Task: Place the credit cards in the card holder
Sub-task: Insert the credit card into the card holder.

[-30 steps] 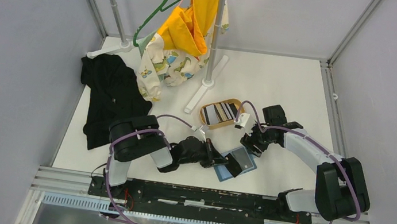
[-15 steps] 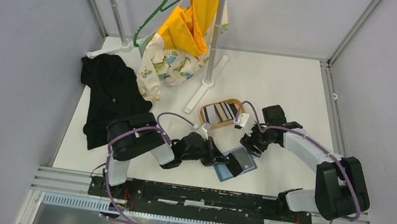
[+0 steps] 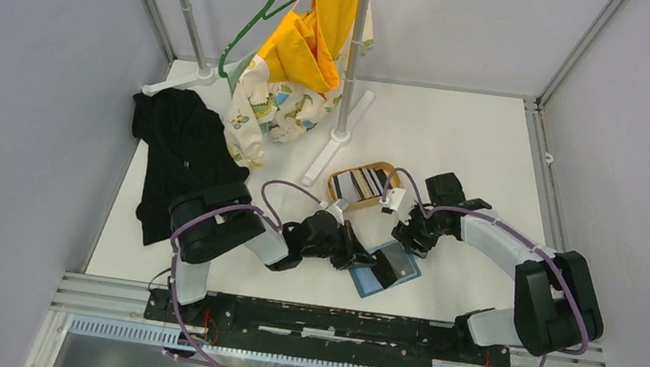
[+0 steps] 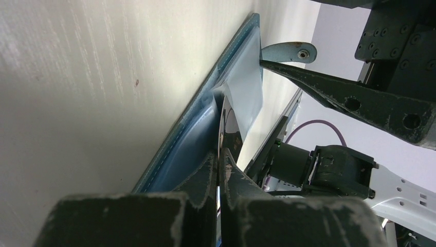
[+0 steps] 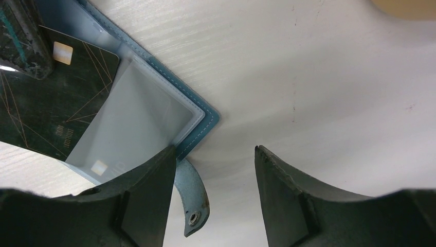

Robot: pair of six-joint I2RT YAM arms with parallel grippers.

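The teal card holder lies open on the table near the front. My left gripper is shut on a black credit card with a gold chip, whose far end lies in the holder's clear pocket. In the left wrist view the card is edge-on between my shut fingers, against the holder. My right gripper is open, one finger over the holder's far corner, and the snap tab lies between the jaws. More striped cards lie in the tray.
The oval tan wooden tray sits just beyond the holder. A white clothes stand with a yellow garment stands at the back, its foot beside the tray. A black cloth lies at the left.
My left arm has shifted a little away from me, still holding the black card at the holder. My right gripper has stayed over the holder's corner.
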